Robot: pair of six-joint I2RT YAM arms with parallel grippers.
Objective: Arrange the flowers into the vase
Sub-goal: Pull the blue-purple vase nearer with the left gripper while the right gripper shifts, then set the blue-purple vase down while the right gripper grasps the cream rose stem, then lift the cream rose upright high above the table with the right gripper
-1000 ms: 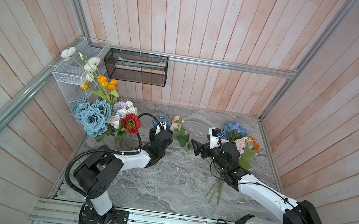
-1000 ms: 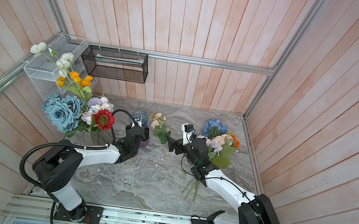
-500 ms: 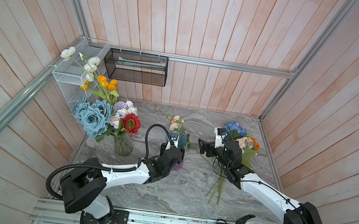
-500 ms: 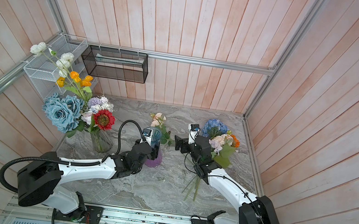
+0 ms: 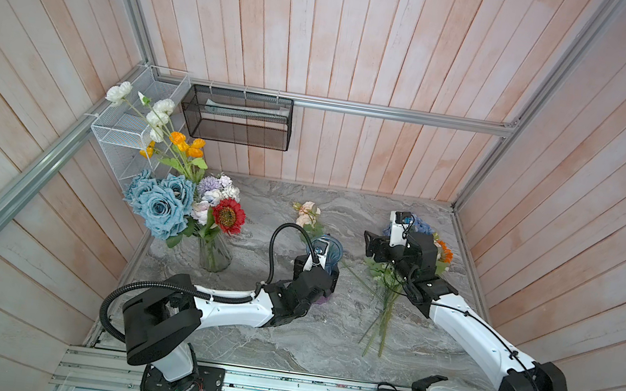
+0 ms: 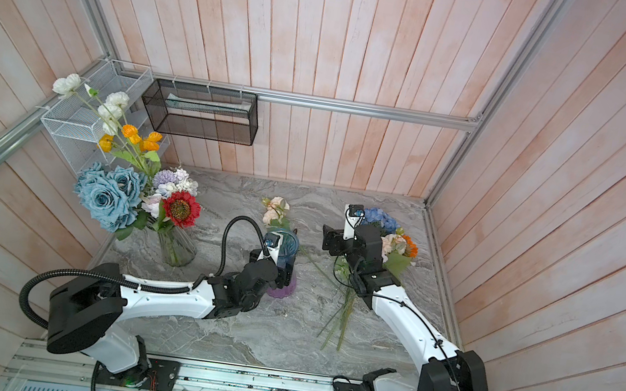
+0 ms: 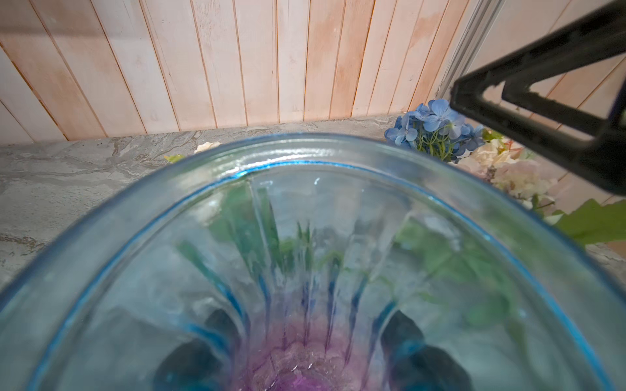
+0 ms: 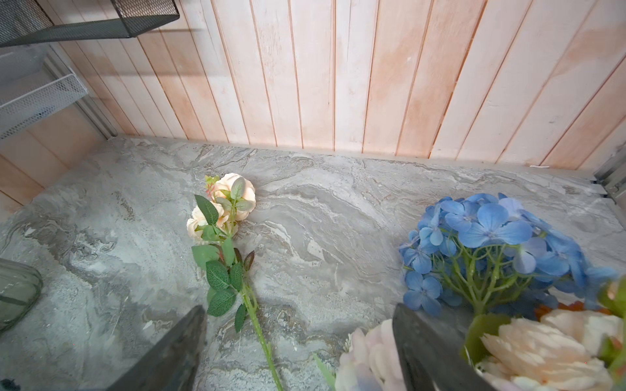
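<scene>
Blue-to-purple ribbed glass vase [image 5: 331,254] upright mid-counter; peach rose stem [image 5: 308,215] flat on the counter just behind it, blooms toward the back edge. Loose pile near the right edge: blue hydrangea [image 6: 379,217], orange sunflower [image 6: 409,246], pale peach blooms [image 8: 542,342], green stems [image 5: 380,324] fanning toward the front edge. Clear glass vase [image 5: 214,255] upright near the left edge, holding dusty-blue roses [image 5: 161,203], red sunflower [image 5: 228,215], lilac-white spray [image 5: 215,190], orange poppies [image 5: 186,144], white poppies [image 5: 157,116].

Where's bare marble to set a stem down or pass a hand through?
Bare: front marble between the left arm, the stems of the flower pile and the rail; the back strip either side of the peach rose. Crowded: under the right arm and around the blue vase.
</scene>
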